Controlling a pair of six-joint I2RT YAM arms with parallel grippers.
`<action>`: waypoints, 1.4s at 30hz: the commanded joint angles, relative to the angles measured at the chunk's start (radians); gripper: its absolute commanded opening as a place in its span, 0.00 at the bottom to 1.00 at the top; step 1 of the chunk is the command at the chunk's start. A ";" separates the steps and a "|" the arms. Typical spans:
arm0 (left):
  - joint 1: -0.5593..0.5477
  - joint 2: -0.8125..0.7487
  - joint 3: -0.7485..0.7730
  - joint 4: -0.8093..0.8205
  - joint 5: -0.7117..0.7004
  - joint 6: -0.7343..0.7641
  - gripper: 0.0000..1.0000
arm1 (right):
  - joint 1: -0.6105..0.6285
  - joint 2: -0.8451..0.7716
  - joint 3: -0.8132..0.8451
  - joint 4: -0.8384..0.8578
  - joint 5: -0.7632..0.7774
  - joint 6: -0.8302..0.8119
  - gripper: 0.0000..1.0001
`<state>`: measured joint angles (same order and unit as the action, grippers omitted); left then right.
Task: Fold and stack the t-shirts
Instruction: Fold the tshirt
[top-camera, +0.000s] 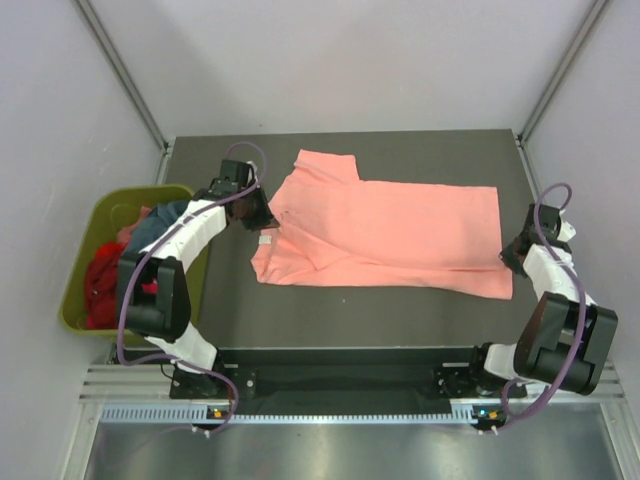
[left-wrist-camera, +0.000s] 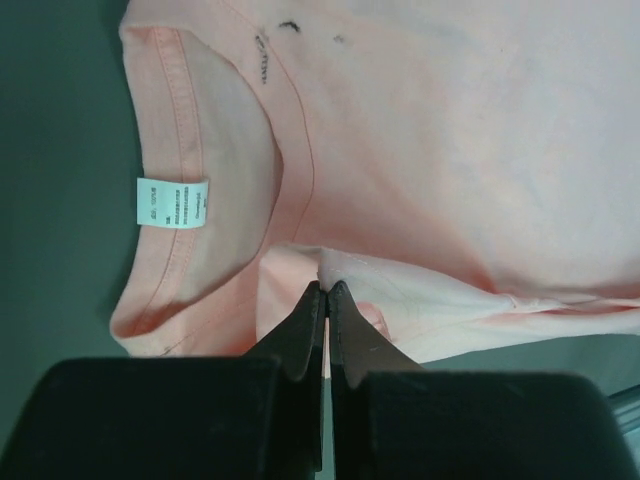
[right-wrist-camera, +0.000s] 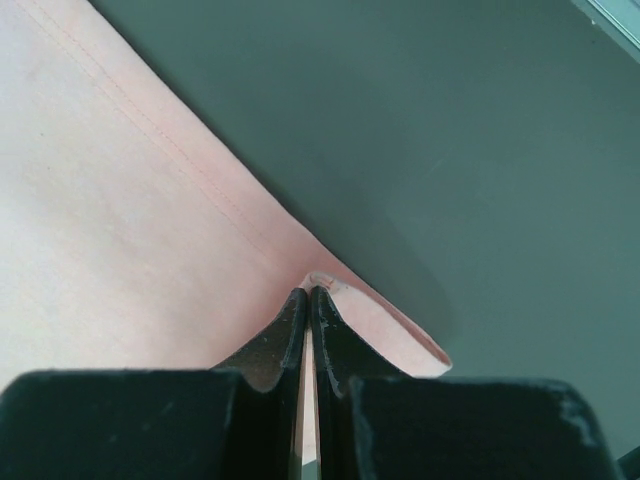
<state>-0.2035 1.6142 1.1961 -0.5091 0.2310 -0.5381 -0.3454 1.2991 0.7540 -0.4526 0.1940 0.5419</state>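
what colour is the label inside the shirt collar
White with faint grey print; the label on the salmon-pink t-shirt shows best in the left wrist view.

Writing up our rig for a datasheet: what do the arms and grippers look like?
Left arm and right arm: white link covers, black joints, a looping purple cable on each. Left gripper and right gripper: two matte black fingers tapering to thin tips.

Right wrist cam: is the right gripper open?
No, the right gripper is shut, jaws pressed together on a raised fold at the hem of the salmon-pink t-shirt.
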 joint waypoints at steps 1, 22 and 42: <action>0.004 0.007 0.051 -0.011 -0.045 0.027 0.00 | -0.014 0.023 0.053 0.035 0.030 -0.016 0.00; 0.004 0.041 0.092 -0.012 -0.143 0.024 0.00 | -0.032 0.109 0.122 0.118 -0.126 -0.045 0.00; 0.006 0.131 0.131 -0.009 -0.165 0.023 0.00 | -0.027 0.235 0.196 0.134 -0.177 -0.122 0.00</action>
<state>-0.2035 1.7340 1.2823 -0.5312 0.0967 -0.5209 -0.3649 1.5269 0.8997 -0.3592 0.0315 0.4461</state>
